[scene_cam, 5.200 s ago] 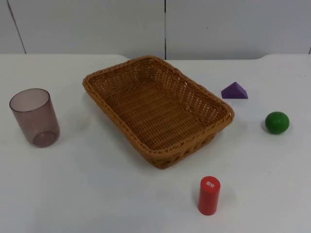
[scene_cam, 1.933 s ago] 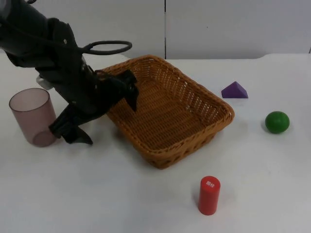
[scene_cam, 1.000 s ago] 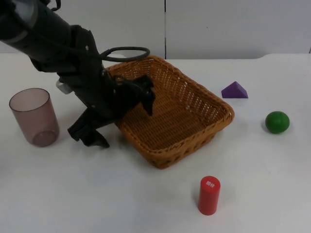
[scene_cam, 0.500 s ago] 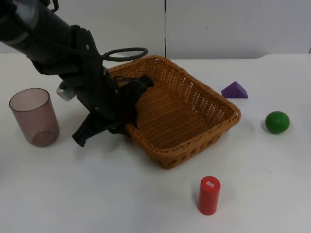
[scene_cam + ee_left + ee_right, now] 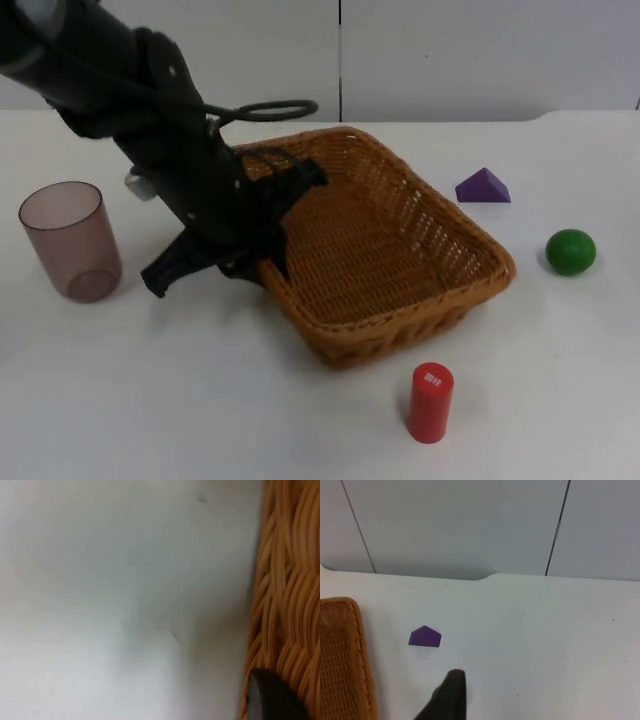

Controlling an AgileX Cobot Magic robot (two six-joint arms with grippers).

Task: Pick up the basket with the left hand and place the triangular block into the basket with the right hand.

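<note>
L claw (image 5: 268, 232) clamped on near-left rim of wicker basket (image 5: 400, 262), lift just starting. Keep rim pinched firm, raise level. Purple triangular block (image 5: 483, 187) on bench (image 5: 200, 400), far side of basket from L claw. R claw (image 5: 451, 700) waits near block; opening can't tell.

White table top (image 5: 120, 400), ending at a grey partition wall (image 5: 480, 50). On it:

- woven basket (image 5: 400, 260), mid-table; whether its whole base sits flat on the surface cannot be told
- purple triangular block (image 5: 483, 187), just beyond the basket's far right side, apart from it (also seen on the table in the right wrist view (image 5: 425, 637))
- green ball (image 5: 570, 251), near the right edge
- red cylinder (image 5: 430, 402), upright, in front of the basket
- translucent cup (image 5: 70, 240), upright, at the left, well apart from the basket
</note>
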